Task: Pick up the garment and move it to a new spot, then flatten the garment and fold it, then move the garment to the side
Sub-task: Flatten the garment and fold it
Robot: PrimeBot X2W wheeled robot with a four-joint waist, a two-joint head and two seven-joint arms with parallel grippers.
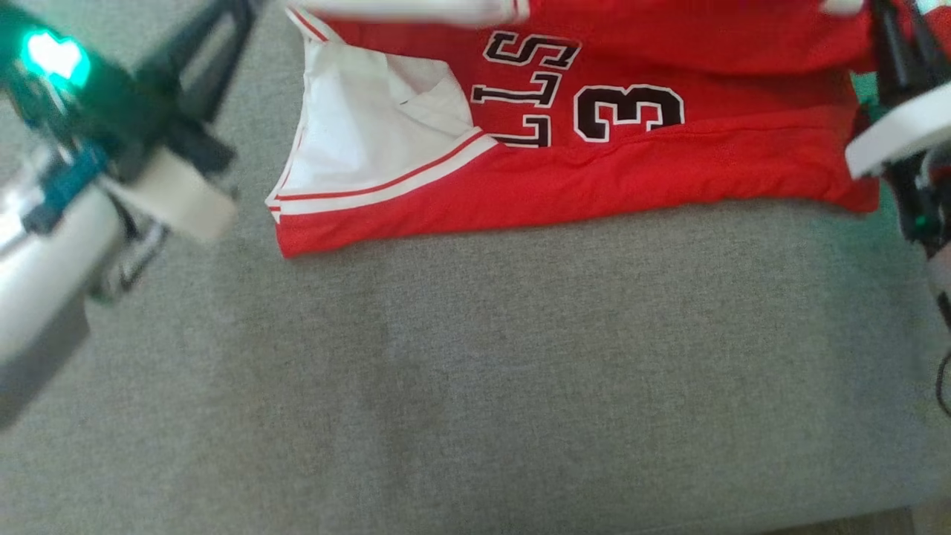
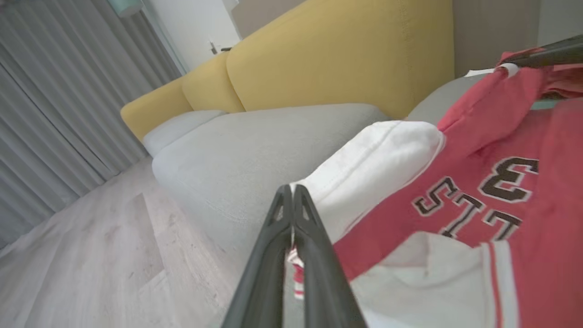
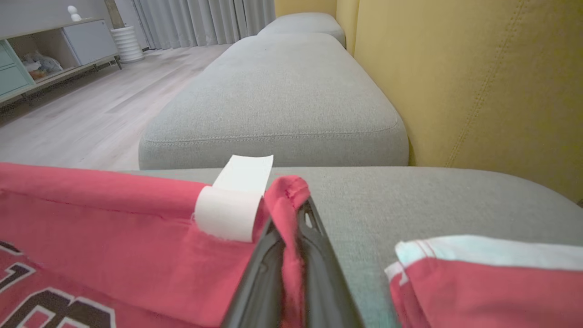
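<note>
Jersey [image 1: 594,171] update: lies number-up across the far side of the grey sofa cushion [image 1: 475,371], going by the head view. Grips blurry from up there, way clearer from the wrists: left hand [image 2: 292,189] pinched shut on a white-trimmed edge, right hand [image 3: 298,209] clamped on the red hem right beside a white tag [image 3: 232,205].

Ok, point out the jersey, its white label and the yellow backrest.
jersey [image 1: 669,171]: head view, plain red cloth beside the print.
white label [image 3: 225,218]: right wrist view, its curled lower part.
yellow backrest [image 2: 341,59]: left wrist view, middle of its front face.
</note>
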